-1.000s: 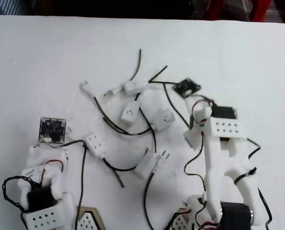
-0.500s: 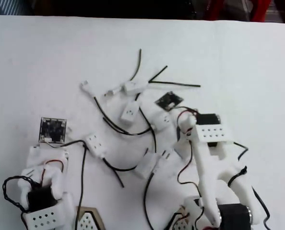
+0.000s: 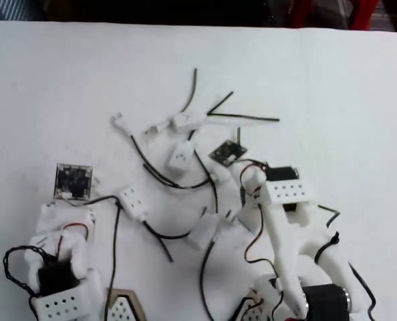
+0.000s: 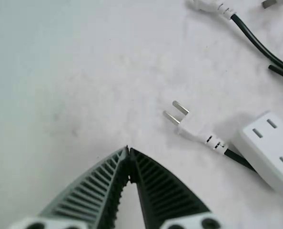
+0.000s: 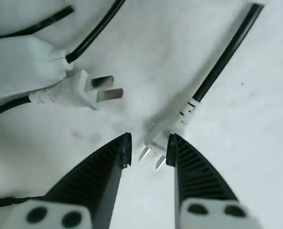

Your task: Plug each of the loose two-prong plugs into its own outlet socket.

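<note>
The job looks barely begun: every plug in sight lies loose on the tabletop [image 3: 332, 80] with its prongs bare, and no socket that shows has anything in it, so by my reading all the pairings are left to do. The right pincer [image 5: 147, 150] is open and holds nothing, with one finger on either side of a plug [image 5: 169, 128]. Whether either finger touches the plug I cannot tell. This plug lies flat with its long axis running roughly along the right pincer's reach, a little skewed. Its two prongs point back toward the right pincer's base, and its black cord [image 5: 227, 52] runs straight away from the right pincer. To seat it, it would likely need turning so the prongs face a socket. A second plug [image 5: 77, 91] lies near the right pincer, crosswise to the first, its prongs aimed toward that cord. An outlet [image 3: 180, 158] sits a little beyond the right pincer among the cords. Well apart from the right pincer, the left pincer [image 4: 129, 151] is closed on nothing, with a third plug [image 4: 191, 128] lying loose near it.
</note>
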`<control>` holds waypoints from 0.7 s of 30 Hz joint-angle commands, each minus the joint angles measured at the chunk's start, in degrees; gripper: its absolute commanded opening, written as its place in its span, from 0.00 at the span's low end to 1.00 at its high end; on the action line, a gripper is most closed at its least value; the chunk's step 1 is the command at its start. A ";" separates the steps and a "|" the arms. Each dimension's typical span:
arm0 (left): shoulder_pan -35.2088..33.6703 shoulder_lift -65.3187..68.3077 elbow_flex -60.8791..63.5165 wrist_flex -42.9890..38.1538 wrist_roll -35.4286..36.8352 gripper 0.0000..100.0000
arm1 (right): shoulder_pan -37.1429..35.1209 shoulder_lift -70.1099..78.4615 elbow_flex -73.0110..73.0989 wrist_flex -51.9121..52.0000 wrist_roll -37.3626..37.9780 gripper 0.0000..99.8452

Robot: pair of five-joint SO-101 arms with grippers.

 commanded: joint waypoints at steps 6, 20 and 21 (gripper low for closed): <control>-0.04 -0.57 -0.53 -0.88 -0.44 0.02 | 1.80 -1.27 0.62 -1.98 0.44 0.12; -0.04 -0.57 0.18 -1.05 -0.53 0.02 | 3.47 10.68 -2.11 -6.37 0.44 0.07; -0.04 -0.57 0.18 -1.05 -0.53 0.02 | 3.47 11.65 -2.73 -6.37 0.44 0.07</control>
